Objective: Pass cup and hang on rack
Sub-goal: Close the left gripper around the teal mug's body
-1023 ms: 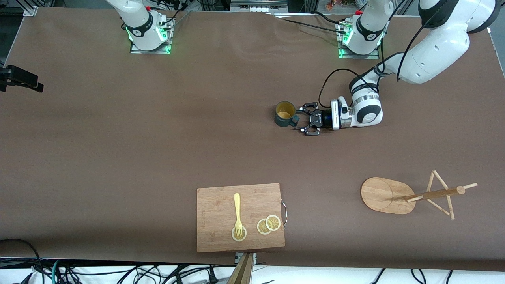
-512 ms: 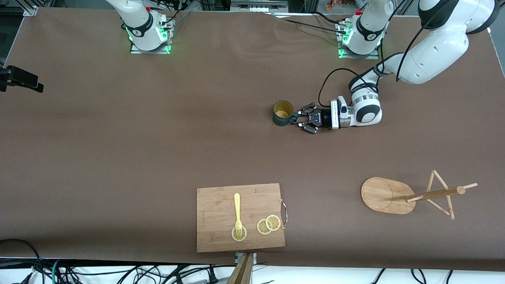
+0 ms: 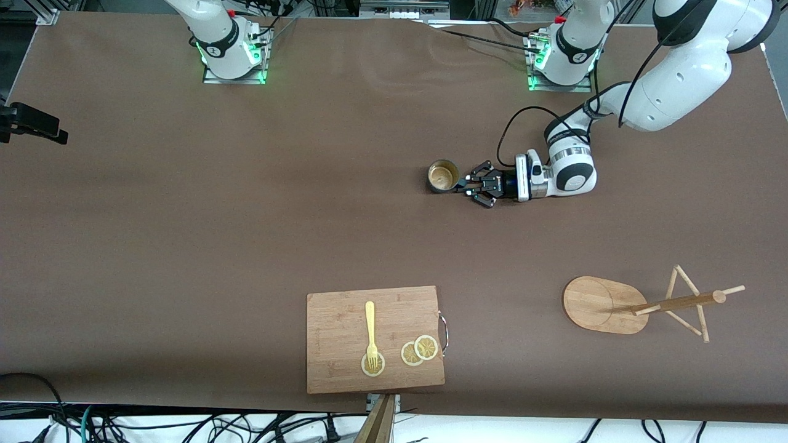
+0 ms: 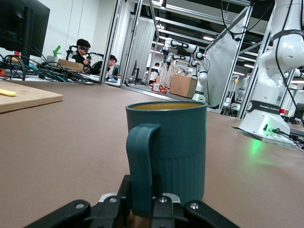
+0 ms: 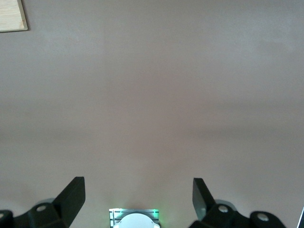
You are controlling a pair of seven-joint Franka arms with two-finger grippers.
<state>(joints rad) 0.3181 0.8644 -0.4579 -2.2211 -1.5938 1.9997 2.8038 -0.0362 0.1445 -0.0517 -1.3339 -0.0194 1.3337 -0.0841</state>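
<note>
One teal cup (image 3: 442,176) stands on the surface mid-table, its handle (image 4: 141,166) clamped in the left gripper's (image 3: 466,184) jaws, one mug rack (image 3: 640,304) stands upright nearer the camera, and the right gripper (image 5: 137,197) waits, jaws spread wide and empty.

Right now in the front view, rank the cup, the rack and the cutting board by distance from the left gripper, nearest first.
1. cup: its handle clamped in the left gripper.
2. cutting board: by the table's camera-side edge.
3. rack: nearer the camera, at the left arm's end of the table, farther.
</note>
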